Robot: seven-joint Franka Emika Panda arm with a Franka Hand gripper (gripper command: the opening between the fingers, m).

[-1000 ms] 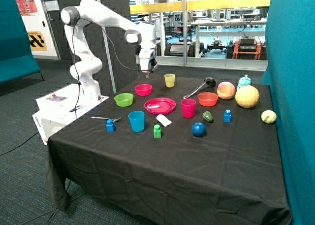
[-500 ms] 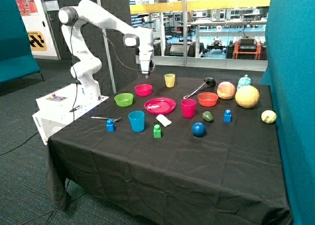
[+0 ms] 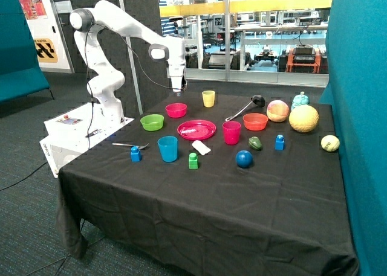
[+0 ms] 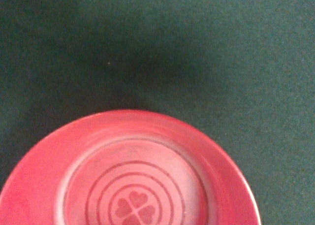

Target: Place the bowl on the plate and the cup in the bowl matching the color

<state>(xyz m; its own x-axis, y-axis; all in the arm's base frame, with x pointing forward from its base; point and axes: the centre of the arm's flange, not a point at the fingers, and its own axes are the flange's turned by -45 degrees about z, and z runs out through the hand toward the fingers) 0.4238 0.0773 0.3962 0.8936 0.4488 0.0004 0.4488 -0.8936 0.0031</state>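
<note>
The pink bowl [image 3: 176, 110] stands on the black cloth behind the pink plate [image 3: 196, 130], between the green bowl and the yellow cup. My gripper [image 3: 177, 92] hangs just above it, clear of its rim. From the wrist view I look straight down into the bowl [image 4: 130, 176], which has rings and a clover mark on its floor and holds nothing. The pink cup [image 3: 231, 132] stands upright beside the plate, on the side toward the orange bowl. Nothing lies on the plate.
A green bowl [image 3: 152, 122], blue cup [image 3: 168, 148], yellow cup [image 3: 208, 98] and orange bowl [image 3: 255, 121] stand around the plate. A spoon [image 3: 129, 145], small blocks [image 3: 193, 160], a blue ball [image 3: 243, 159] and toy fruit [image 3: 303, 118] are spread over the table.
The arm has swung a little away from the yellow cup, bringing the gripper over the pink bowl. Nothing on the table has moved.
</note>
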